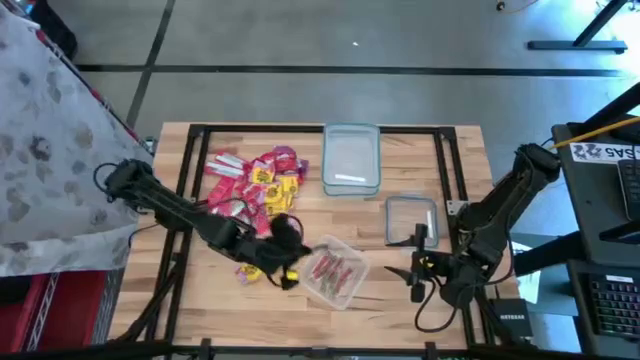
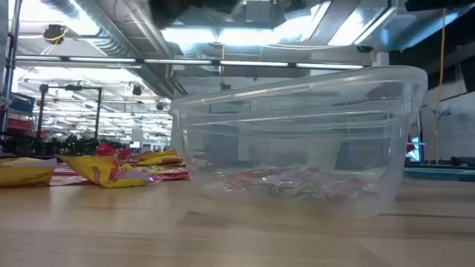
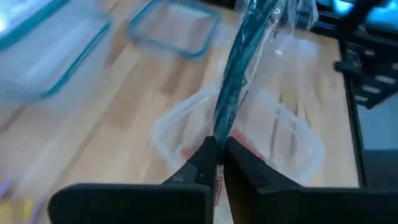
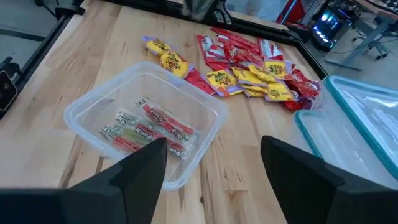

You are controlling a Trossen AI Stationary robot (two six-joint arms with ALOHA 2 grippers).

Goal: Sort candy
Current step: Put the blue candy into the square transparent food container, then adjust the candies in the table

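Here the left pincer (image 3: 217, 163) pinches a candy (image 3: 239, 74) above the tub (image 1: 335, 272); right pincer (image 4: 214, 163) gapes.

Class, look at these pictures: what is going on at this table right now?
A two-armed robot is sorting candy. The left gripper is shut on a clear-wrapped sweet above the open tub, which already holds red packets. The candy pile lies nearby. The right gripper waits open beside the tub.

Two dark jointed arms, black looping cables, yellow marking near right hand (image 1: 417, 272)
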